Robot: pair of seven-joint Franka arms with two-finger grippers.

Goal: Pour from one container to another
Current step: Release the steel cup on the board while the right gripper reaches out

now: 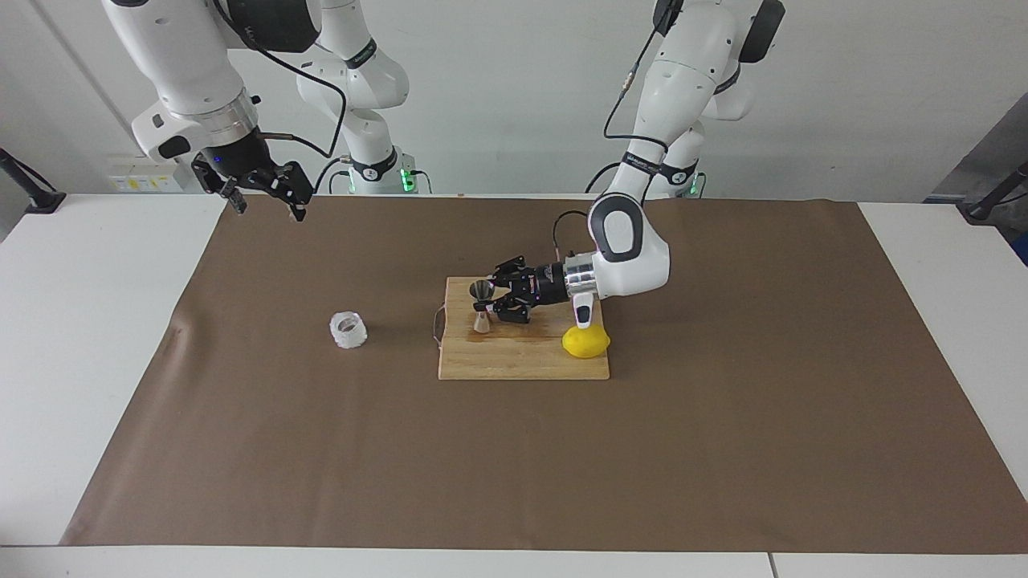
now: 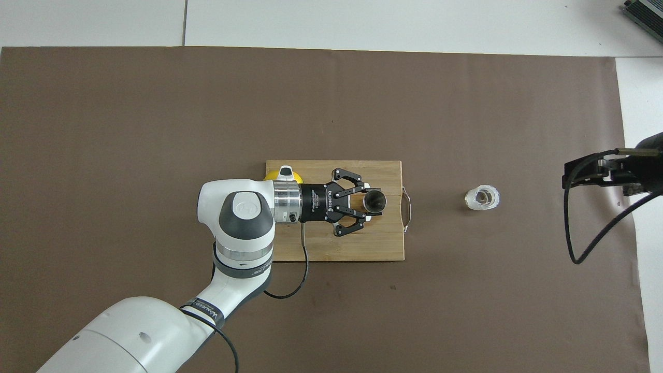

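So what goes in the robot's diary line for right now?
left hand: shut on shiny steel hourglass jigger, over wooden board | right hand: open, waiting | knobbly clear glass cup: on brown mat

A yellow lemon (image 1: 585, 343) lies on the pale wooden board (image 1: 522, 361), the jigger (image 1: 481, 305) steel-grey, the cup (image 1: 348, 330) seemingly whitish-clear, on brown paper (image 1: 723, 417).
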